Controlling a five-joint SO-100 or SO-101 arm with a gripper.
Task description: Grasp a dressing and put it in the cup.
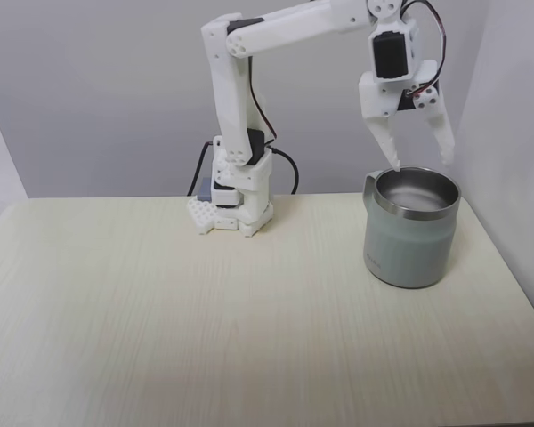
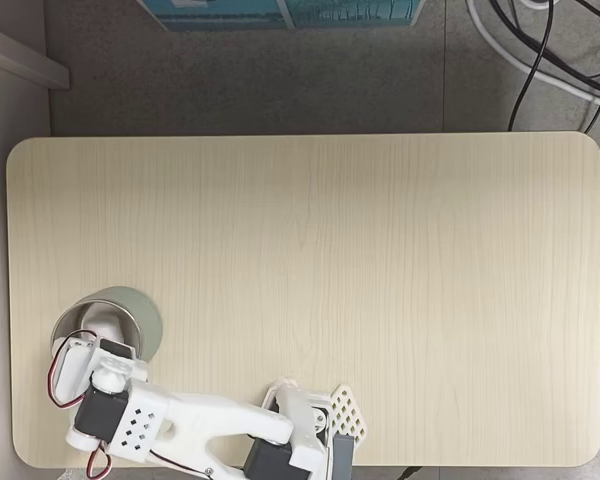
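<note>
Cup (image 1: 409, 240) under gripper (image 1: 420, 162) (jaws spread, empty)

A pale wood-grain desk (image 1: 205, 329) (rounded corners) carries the cup (image 1: 409, 231) and, near it along the same edge, the arm's white base (image 1: 236, 209).

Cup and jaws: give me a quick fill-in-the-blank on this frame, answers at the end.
1. In a fixed view, the gripper hangs directly ____ the cup.
2. Its jaws stand ____, with nothing between them.
3. The inside of the cup is ____.
4. In the top-down fixed view, the cup sits near the table's ____ edge.

Missing words: above; open; steel; left
</note>
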